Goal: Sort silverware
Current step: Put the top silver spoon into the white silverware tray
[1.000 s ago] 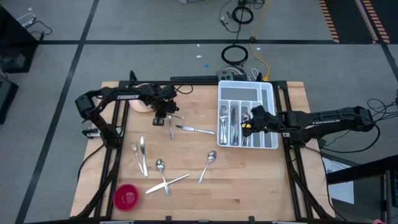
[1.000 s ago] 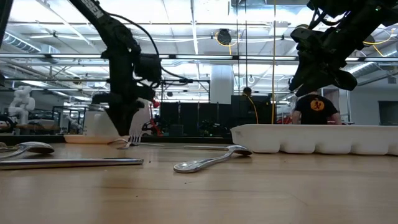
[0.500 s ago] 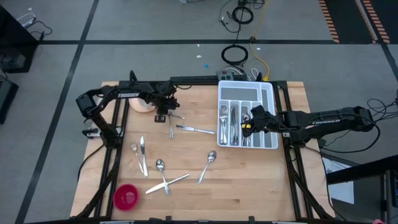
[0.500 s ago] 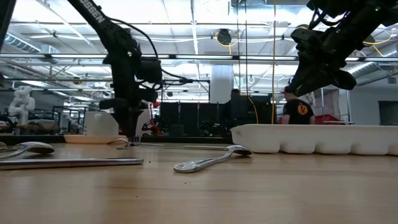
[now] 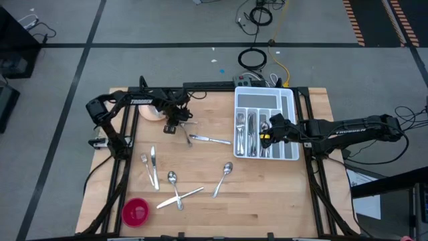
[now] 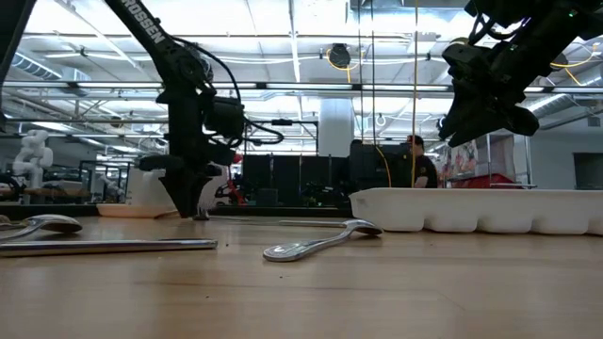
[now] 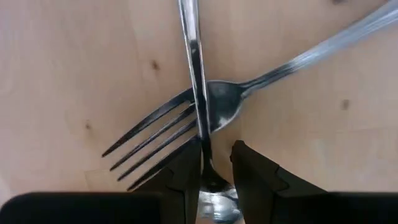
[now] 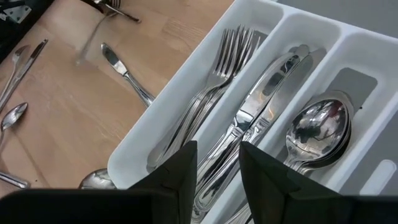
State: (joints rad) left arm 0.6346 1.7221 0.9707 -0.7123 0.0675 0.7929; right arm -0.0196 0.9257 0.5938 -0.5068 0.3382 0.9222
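— Where's the left hand (image 5: pixel 175 124)?
— Down near the back left corner of the wooden counter (image 5: pixel 267 194). It's over a thin shiny silver handle (image 7: pixel 194 74) lying across a silver metal fork (image 7: pixel 161 134). It's not holding anything.
— And the right hand (image 5: pixel 266 137)?
— Over the white plastic tray (image 5: pixel 289 100) of forks (image 8: pixel 214 87), knives (image 8: pixel 261 99) and spoons (image 8: pixel 320 127). It's let go, holding nothing.
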